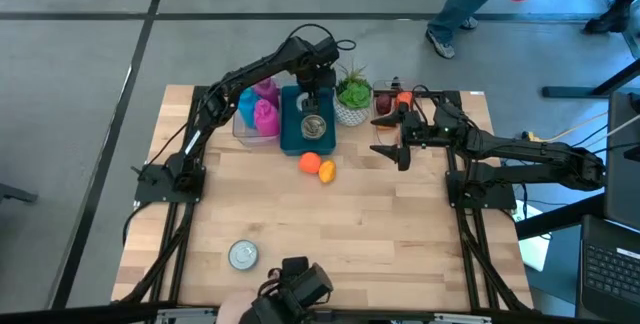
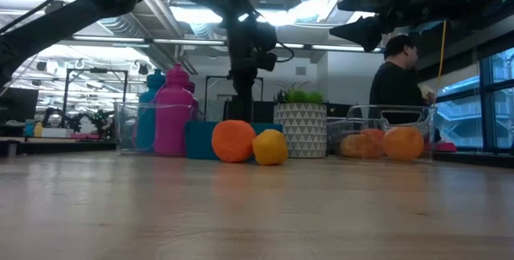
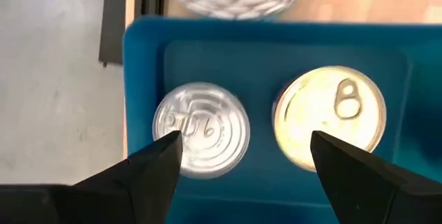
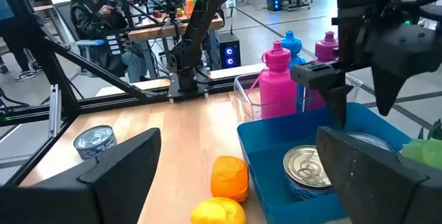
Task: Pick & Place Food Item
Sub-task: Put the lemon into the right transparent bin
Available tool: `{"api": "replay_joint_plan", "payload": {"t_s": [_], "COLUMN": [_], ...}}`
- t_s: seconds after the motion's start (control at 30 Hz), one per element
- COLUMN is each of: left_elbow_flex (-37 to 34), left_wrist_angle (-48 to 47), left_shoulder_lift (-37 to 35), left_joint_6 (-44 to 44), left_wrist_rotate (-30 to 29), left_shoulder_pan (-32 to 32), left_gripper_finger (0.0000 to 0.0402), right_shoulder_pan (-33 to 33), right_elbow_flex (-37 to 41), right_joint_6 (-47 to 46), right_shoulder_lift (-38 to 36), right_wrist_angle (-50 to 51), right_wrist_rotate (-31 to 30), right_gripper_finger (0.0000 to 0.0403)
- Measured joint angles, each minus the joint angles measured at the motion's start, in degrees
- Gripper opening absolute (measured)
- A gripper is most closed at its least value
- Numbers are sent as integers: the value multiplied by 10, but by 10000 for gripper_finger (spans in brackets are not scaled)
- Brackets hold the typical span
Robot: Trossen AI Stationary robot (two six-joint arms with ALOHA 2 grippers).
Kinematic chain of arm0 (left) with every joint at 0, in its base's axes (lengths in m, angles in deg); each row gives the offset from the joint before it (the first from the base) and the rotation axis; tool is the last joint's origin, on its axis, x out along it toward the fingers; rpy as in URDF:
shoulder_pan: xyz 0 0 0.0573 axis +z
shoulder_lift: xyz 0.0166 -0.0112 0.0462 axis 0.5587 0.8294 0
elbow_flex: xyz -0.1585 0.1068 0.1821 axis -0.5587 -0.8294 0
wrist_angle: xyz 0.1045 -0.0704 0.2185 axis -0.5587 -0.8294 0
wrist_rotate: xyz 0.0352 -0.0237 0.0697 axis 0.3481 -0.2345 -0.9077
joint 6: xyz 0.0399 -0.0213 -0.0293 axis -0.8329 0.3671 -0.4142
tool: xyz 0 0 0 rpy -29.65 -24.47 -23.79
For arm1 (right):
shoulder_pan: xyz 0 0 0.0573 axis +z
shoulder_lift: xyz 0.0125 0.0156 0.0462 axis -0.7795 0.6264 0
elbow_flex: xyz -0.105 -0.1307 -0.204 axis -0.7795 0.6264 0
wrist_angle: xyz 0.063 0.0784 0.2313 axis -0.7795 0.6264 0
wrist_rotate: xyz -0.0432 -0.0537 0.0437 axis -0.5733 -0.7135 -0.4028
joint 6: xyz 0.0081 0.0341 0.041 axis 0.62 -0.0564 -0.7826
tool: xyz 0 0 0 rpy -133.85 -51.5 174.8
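Note:
A blue tray (image 1: 296, 136) at the table's far middle holds two cans standing upright on its floor: a silver can (image 3: 202, 139) and a gold can (image 3: 330, 118) with a pull tab. My left gripper (image 3: 245, 156) hangs open above them, pointing down, touching nothing; it also shows in the high view (image 1: 313, 99). An orange (image 1: 310, 162) and a yellow lemon (image 1: 326, 172) lie on the table just in front of the tray. My right gripper (image 1: 390, 140) is open and empty, held above the table right of the fruit.
A clear bin with pink and blue bottles (image 1: 258, 112) stands left of the tray. A potted plant (image 1: 352, 99) and a clear box of fruit (image 2: 385, 140) stand to its right. Another can (image 1: 243, 255) stands near the front edge. People are beyond the table.

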Motion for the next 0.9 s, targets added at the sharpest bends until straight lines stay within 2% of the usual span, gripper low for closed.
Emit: {"api": "replay_joint_plan", "payload": {"t_s": [0.13, 0.33, 0.43, 0.6, 0.7, 0.8, 0.9], "left_elbow_flex": [9, 7, 7, 7, -4, -39, -108], "left_wrist_angle": [14, 46, 62, 73, 76, 78, 94], "left_shoulder_lift": [-6, -50, -77, -131, -166, -209, -262], "left_joint_6": [-14, 14, 31, 39, 39, 39, 48], "left_wrist_rotate": [47, 181, 225, 236, 236, 237, 237], "left_shoulder_pan": [1, 21, 29, 23, 12, 3, -7], "left_gripper_finger": [306, 294, 287, 271, 260, 249, 240], "right_shoulder_pan": [0, 0, 0, 0, 0, 0, 0], "right_elbow_flex": [0, 0, 0, 0, 0, 0, 0], "right_joint_6": [2, 2, 2, 2, -3, -29, -34], "right_shoulder_lift": [0, 0, 0, 0, 0, 3, 10], "right_wrist_angle": [-3, -6, -6, -6, -6, -11, -12], "right_wrist_rotate": [0, -2, -2, -4, -26, -55, -60], "right_gripper_finger": [382, 382, 382, 382, 382, 382, 382]}}
